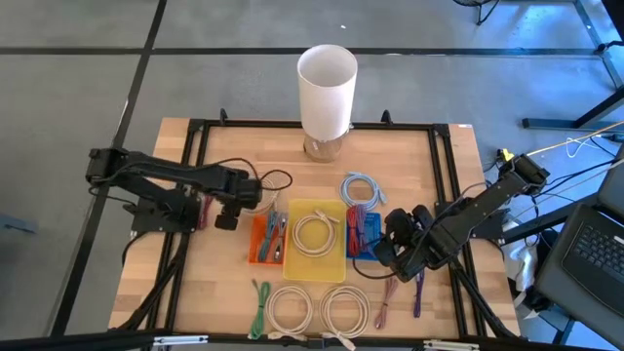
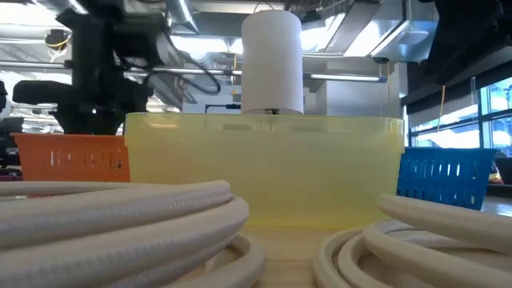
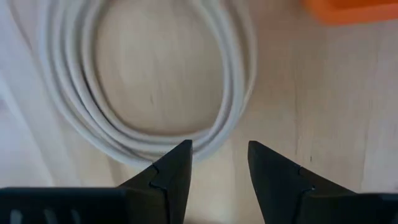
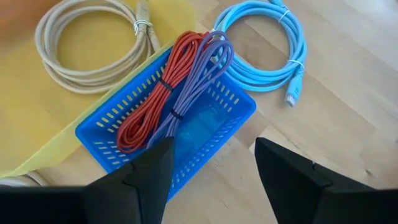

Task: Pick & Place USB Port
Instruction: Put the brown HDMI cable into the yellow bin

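1. Task item: taking "USB port" as a coiled cable. L wrist view shows a white coil (image 3: 140,74) lying flat on bare wood just ahead of my left gripper (image 3: 219,163). A coil has no real heading; its oval looks a bit longer across the fingers than along them. Connector end not visible, so pointing dir. can't tell.
2. Left gripper (image 1: 226,220): fingers spread, nothing between them, hovering at the coil's rim, near the far-left corner of the orange basket (image 1: 265,239).
3. Right gripper (image 1: 392,252): fingers apart, empty, above the near-right side of the blue basket (image 4: 168,127).
4. Already binned: red cable (image 4: 152,96) and purple cable (image 4: 199,74) bundles in the blue basket, long axis along the basket; a beige coil (image 1: 314,234) in the yellow tray (image 1: 336,268); a few cables in the orange basket.
5. Still loose on the table (image 1: 195,283): light-blue coil (image 4: 267,46) far of the blue basket, two white coils (image 1: 319,310) at the near edge, green cable (image 1: 259,307) near-left, purple/pink cables (image 1: 400,292) near-right.
6. Judgement: partway through; no grasp in hand right now.
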Robot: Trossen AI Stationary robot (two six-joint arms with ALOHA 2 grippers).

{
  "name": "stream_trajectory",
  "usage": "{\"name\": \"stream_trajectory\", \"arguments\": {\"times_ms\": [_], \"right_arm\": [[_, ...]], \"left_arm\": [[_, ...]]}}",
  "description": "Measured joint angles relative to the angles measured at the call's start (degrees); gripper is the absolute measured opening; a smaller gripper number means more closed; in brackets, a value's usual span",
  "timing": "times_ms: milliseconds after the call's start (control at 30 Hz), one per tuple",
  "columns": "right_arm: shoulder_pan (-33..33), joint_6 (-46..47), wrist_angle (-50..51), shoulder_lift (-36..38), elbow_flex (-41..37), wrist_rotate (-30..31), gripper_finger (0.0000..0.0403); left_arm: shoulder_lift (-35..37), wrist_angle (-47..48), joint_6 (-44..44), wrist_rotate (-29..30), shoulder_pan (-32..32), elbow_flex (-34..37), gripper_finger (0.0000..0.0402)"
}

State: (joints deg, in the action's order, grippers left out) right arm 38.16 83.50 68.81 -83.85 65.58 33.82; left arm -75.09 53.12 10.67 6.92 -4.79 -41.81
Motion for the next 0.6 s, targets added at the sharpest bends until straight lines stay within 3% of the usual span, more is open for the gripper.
{"name": "stream_trajectory", "arguments": {"times_ms": [167, 500, 600], "right_arm": [[0.0, 0.0, -0.1, 0.0, 0.0, 0.0, 0.0226], [0.0, -0.2, -0.2, 0.0, 0.0, -1.0, 0.0226], [0.0, -0.7, -0.1, 0.0, 0.0, -1.0, 0.0226]], "left_arm": [[-4.5, -2.4, -4.7, -5.3, -4.5, -1.0, 0.0146], [-13.1, -9.5, -1.8, -8.0, -4.9, -1.0, 0.015], [-15.2, -9.0, -2.2, -7.6, -4.9, -1.3, 0.0134]]}}
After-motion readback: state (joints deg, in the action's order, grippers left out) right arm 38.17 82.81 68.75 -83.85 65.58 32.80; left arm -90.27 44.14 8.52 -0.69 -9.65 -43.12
